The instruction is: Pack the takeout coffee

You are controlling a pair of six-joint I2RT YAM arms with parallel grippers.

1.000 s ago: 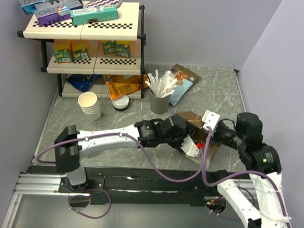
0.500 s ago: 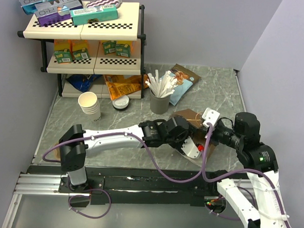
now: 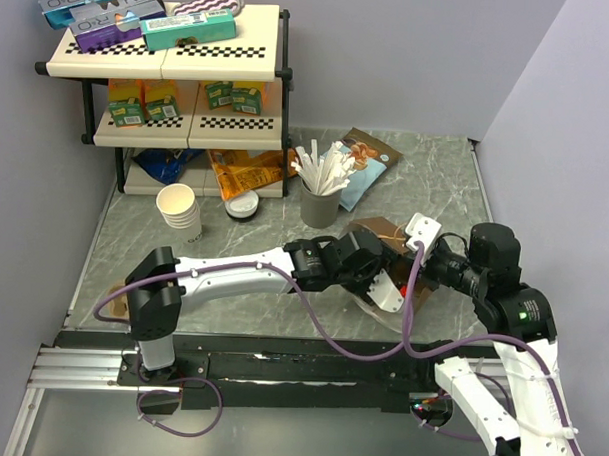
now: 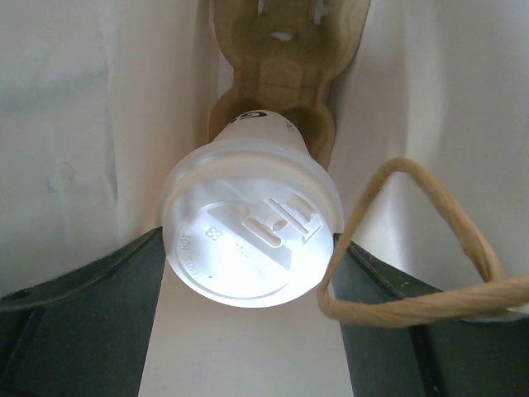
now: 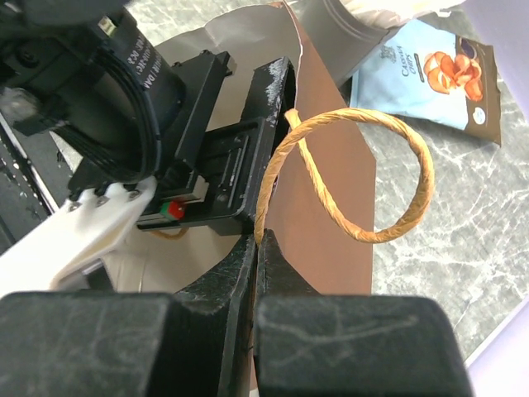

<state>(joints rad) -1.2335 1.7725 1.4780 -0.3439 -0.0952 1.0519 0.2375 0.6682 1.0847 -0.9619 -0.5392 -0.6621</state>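
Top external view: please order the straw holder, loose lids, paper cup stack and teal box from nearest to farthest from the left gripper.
1. Straw holder, just behind the left gripper.
2. Loose lids, left of the holder.
3. Paper cup stack, farther left.
4. Teal box, up on the top shelf.

Found a three-tier shelf rack (image 3: 164, 93): black frame, cream shelves, checkered strips along the front edges. Set on a grey marbled tabletop (image 3: 436, 183) extending rightward and nearward from the rack. Behind the rack and to its right, a plain pale lilac-grey rear wall (image 3: 390, 61). Close against the rack's left side, a left wall (image 3: 16, 178) of the same finish. Well right of the rack, a right wall (image 3: 568, 127), slightly lighter. Nearward of the rack, past the tabletop edge, a ribbed aluminium rail (image 3: 80, 365). Lit evenly and softly; shaded beneath the rack's lowest tier.
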